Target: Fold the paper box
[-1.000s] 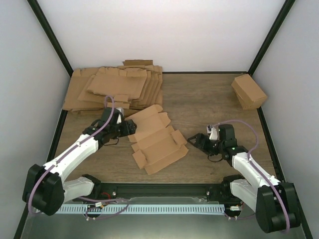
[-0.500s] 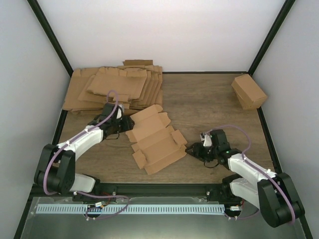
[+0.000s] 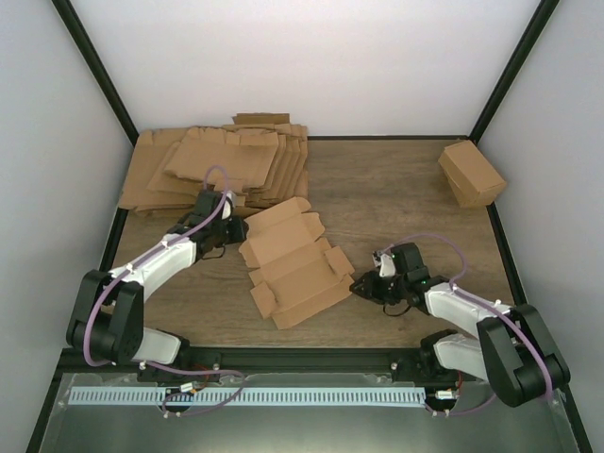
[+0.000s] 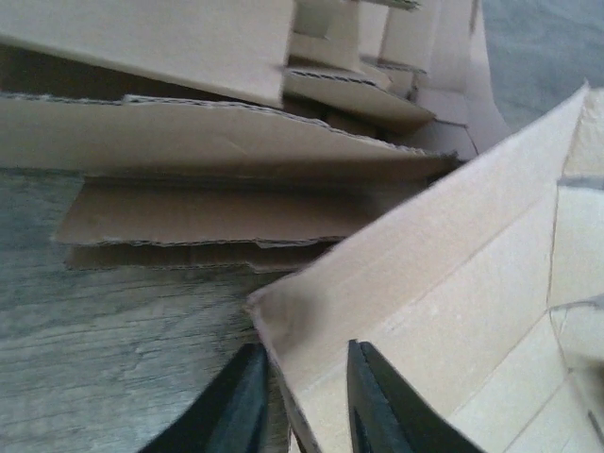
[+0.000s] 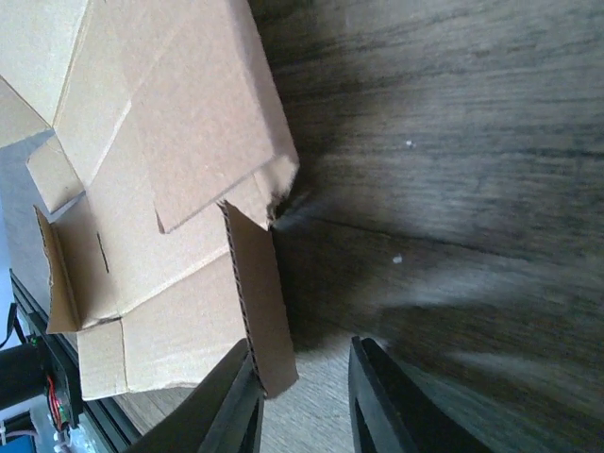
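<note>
Task thing: the flat brown die-cut cardboard sheet with flaps and creases (image 3: pixel 297 269) lies unfolded and slantwise on the wood-grain surface (image 3: pixel 406 203), in the middle of its near half.
Left pincer (image 4: pixel 307 347): narrow, set astride the edge at the sheet's far-left corner. Whether it presses the card I cannot tell.
Right pincer (image 5: pixel 302 344): narrow too, at the sheet's right-hand end. A raised flap's corner sits just at its mouth, beside one jaw. Grip or no grip cannot be told.
Neighbours: a thick pile of like brown cardboard sheets (image 3: pixel 212 165) lies just behind the left pincer, its lowest edges near that corner. A closed brown cardboard cuboid (image 3: pixel 472 173) is well apart at the far right.
Stage: judged early, as no panel is stood up into a carton.
Risk one: the right bite looks shallow, so the flap may slip out on lifting.
Risk two: the left pincer could snag a sheet of the pile, which lies so near, and drag it along.
Risk three: uneven pulls from the two ends may bow or tear the sheet off its creases rather than fold it.
</note>
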Robot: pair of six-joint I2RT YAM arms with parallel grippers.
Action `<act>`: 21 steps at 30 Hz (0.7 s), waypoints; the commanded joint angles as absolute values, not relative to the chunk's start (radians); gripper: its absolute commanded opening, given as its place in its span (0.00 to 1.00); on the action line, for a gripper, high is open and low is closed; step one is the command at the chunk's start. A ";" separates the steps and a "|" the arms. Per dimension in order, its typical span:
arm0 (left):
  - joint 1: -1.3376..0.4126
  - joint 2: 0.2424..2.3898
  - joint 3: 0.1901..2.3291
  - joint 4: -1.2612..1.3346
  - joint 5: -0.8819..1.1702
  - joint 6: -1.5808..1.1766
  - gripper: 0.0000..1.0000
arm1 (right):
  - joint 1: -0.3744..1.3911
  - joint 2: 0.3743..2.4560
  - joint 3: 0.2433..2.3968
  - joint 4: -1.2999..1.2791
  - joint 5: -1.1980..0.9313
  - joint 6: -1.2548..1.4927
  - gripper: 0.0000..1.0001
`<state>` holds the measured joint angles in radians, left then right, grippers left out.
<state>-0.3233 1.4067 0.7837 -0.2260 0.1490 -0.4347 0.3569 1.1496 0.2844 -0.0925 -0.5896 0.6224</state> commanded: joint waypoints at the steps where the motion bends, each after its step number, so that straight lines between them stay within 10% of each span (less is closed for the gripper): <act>1: -0.319 1.416 0.813 -0.246 0.089 -0.407 0.20 | 0.366 1.173 0.341 -0.068 -0.574 0.587 0.24; 12: -0.318 1.357 0.779 -0.287 0.088 -0.419 0.04 | 0.365 1.169 0.390 -0.113 -0.541 0.545 0.02; 21: -0.320 1.183 0.700 -0.287 0.155 -0.517 0.04 | 0.365 1.139 0.464 -0.186 -0.464 0.496 0.03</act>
<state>-0.3229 1.2625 0.7429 -0.2855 0.1177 -0.4583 0.3580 1.1629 0.4053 -0.1440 -0.5224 0.5331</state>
